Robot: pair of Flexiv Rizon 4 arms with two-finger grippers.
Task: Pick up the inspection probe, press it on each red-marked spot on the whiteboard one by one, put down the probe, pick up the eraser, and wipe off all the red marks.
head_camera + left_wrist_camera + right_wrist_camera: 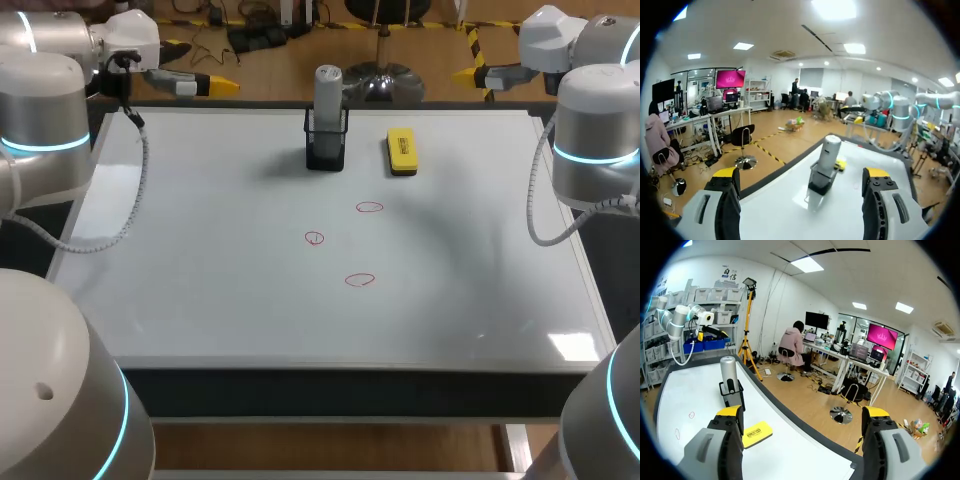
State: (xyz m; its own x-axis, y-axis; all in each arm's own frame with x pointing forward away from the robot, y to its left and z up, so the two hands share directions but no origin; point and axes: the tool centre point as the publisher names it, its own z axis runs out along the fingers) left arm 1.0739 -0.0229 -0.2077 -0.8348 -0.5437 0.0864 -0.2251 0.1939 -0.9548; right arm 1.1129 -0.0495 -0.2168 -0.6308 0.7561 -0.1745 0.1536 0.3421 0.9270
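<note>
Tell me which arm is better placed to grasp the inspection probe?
Likely left: its wrist view shows the probe centred ahead of the open left end effector, while it lies off-centre for the right end effector.

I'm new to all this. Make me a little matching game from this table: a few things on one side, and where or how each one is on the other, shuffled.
Things
1. probe
2. eraser
3. red marks
4. left tool

States
A. open, holding nothing
B. drawn around the middle of the whiteboard
C. standing upright in a black holder
D. lying flat beside the holder, yellow on top

Pairs: 1-C, 2-D, 3-B, 4-A
</note>
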